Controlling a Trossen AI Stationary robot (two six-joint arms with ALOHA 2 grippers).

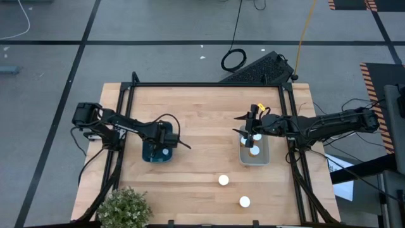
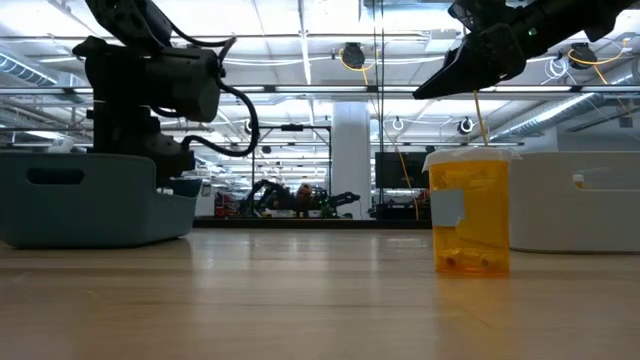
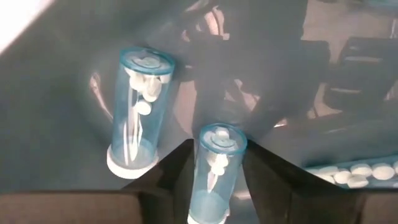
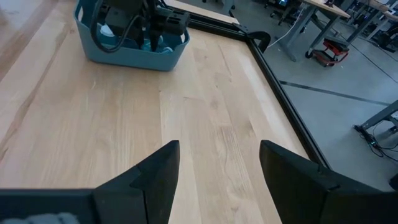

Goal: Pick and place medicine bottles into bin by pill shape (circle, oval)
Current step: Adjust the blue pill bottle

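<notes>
My left gripper (image 1: pixel 163 149) reaches down into the blue bin (image 1: pixel 147 154) and is shut on a clear medicine bottle (image 3: pixel 217 171) with white pills inside. A second clear bottle (image 3: pixel 140 112) stands beside it in the bin. My right gripper (image 4: pixel 217 158) hangs open and empty over the far end of the pale bin (image 1: pixel 262 158), where two white caps (image 1: pixel 254 150) show. Two more white-capped bottles (image 1: pixel 223 180) (image 1: pixel 244 202) stand on the table near its front edge; the low view shows one as an amber bottle (image 2: pixel 470 215). My left gripper pinches the clear bottle's round side wall (image 3: pixel 202 180) between its two fingers (image 3: pixel 177 174), one on each side. The fingers come from above, pointing down into the blue bin. Whether the bottle's lower end rests on the bin floor cannot be told.
A black frame (image 1: pixel 209 84) runs round the wooden table top. A potted plant (image 1: pixel 123 209) sits at the near left corner. Bare wood lies between the two bins and toward the near edge around the two loose bottles.
</notes>
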